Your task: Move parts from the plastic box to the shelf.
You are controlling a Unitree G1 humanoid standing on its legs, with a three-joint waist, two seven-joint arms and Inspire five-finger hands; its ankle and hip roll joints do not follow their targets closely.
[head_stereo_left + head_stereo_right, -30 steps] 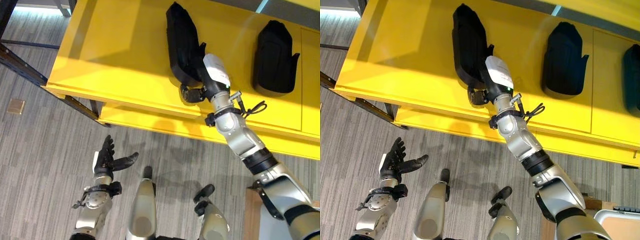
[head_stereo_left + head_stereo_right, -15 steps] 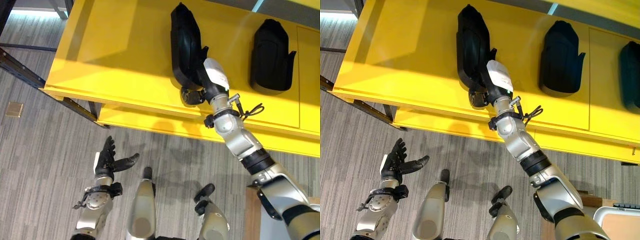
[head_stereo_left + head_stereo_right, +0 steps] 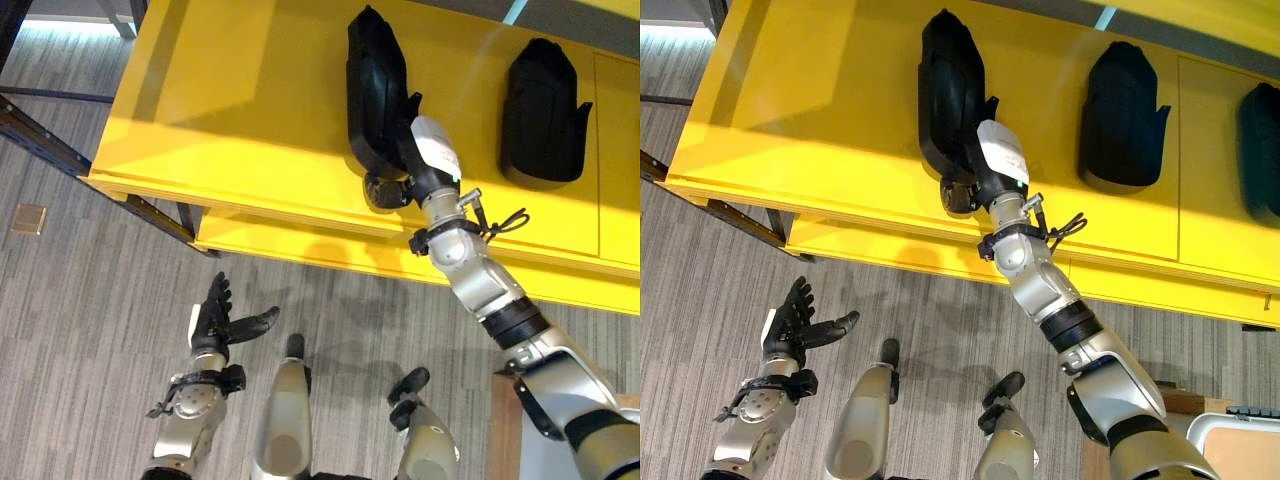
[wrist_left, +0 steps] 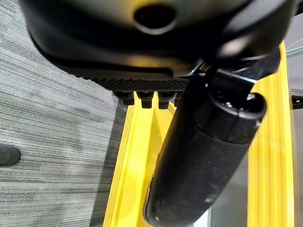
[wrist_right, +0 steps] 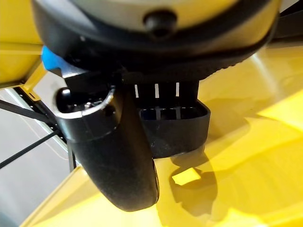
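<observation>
A long black moulded plastic part (image 3: 375,90) lies on the flat yellow shelf (image 3: 240,110), with its narrow end pointing toward the back of the shelf and its broader end near the front edge. The right hand (image 3: 405,165), dark and reached forward on an extended silver-grey arm, meets the part at that broader near end; the white-covered back of the hand lies along the part's right flank, and the right wrist view shows the part (image 5: 173,127) directly past the fingers, which are tucked against or under it, so one cannot tell whether they are clasping the part or merely resting on it. A second black moulded part (image 3: 542,110) of similar shape lies further right on the same shelf surface, well apart from the first, and the right eye view shows the edge of a third dark part (image 3: 1262,150) further right again. A lower yellow ledge (image 3: 300,240) runs beneath the front edge of the shelf. The left hand (image 3: 215,322) hangs low over the grey striped carpet floor (image 3: 90,300), well apart from the shelf, with its fingers spread and relaxed and its thumb extended, holding nothing. A small tan square plate (image 3: 27,217) lies flat in the floor at the left.
</observation>
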